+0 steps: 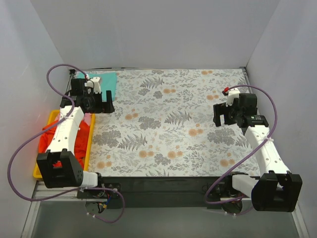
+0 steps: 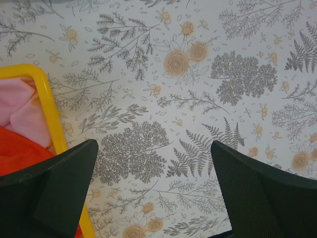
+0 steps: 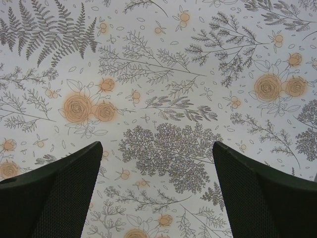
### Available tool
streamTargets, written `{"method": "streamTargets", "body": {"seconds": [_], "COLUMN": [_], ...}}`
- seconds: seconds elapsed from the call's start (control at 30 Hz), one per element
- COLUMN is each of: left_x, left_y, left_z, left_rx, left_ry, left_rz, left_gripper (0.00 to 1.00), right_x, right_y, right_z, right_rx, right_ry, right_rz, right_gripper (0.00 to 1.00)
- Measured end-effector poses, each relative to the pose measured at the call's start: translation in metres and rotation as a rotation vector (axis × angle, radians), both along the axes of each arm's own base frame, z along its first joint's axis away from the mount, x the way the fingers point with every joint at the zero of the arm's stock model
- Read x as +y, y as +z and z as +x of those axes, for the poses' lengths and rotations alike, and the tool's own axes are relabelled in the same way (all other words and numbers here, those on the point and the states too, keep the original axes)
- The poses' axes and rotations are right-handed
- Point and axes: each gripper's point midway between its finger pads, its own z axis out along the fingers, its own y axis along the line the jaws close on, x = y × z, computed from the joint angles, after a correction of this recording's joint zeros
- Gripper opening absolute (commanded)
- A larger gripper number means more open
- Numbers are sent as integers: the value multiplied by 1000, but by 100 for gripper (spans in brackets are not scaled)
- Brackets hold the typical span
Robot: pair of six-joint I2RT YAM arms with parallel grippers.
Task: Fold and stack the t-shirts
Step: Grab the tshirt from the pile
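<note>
1. Jaws of the left gripper (image 2: 153, 146) stand wide apart with nothing between them. Only the flowered cloth (image 1: 173, 119) shows below the gap.
2. Jaws of the right gripper (image 3: 157, 146) are likewise apart and hold nothing, hanging over bare flowered cloth.
3. The shirts not yet folded lie outside the left gripper's left finger, none of them between the fingers. The yellow tray (image 2: 49, 109) has its rim running just beside that finger and partly behind it.
4. In the tray, the orange-red shirt (image 2: 20, 148) is bunched closest to the left finger. The pink shirt (image 2: 20, 106) shows a little farther along the same side, and the orange-red one seems to overlap its edge.
5. The tray's long side runs fore and aft alongside the left forearm, so most of the heap sits behind the left jaws, back toward the arm's base.
6. The teal shirt (image 1: 105, 80) lies flat just beyond the left gripper, on the far side of its jaws, and looks already folded. No black shirt can be seen.
7. The left arm is by far the nearer to the tray. The right gripper is well apart from it, with the whole width of the cloth between.
8. My judgement is that the next grasp falls to the left arm. It would need to shift toward its left-finger side and draw back before descending on the orange-red shirt.
</note>
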Motion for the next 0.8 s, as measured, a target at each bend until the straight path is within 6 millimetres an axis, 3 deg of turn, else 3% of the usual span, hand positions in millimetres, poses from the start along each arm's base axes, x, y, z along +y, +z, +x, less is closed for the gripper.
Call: {"method": "streamTargets", "body": {"seconds": [0.17,0.27,0.43,0.6,0.7,0.8], "left_x": [14,36,97,157,184,195], "left_y": [14,17,23,20,5,-19], "left_z": [25,22,-1,-40,-65,-84], "left_rx": [17,41,85,145,193,257], "left_ry": [6,30,126,209,246,250], "left_rz": [62,96,158,197,204,187], "left_gripper": [98,98,98,98,98,98], "right_x": [2,4,8,12,13,15], "right_y": [0,0,0,-1,-5,-11], "right_z": [-1,-1,-2,-3,-2,-2], "right_rx": [3,5,4,8,24,47], "right_ry": [12,19,40,59,65,73], "right_rz": [9,12,26,40,46,55], "right_gripper": [98,98,98,98,98,98]}}
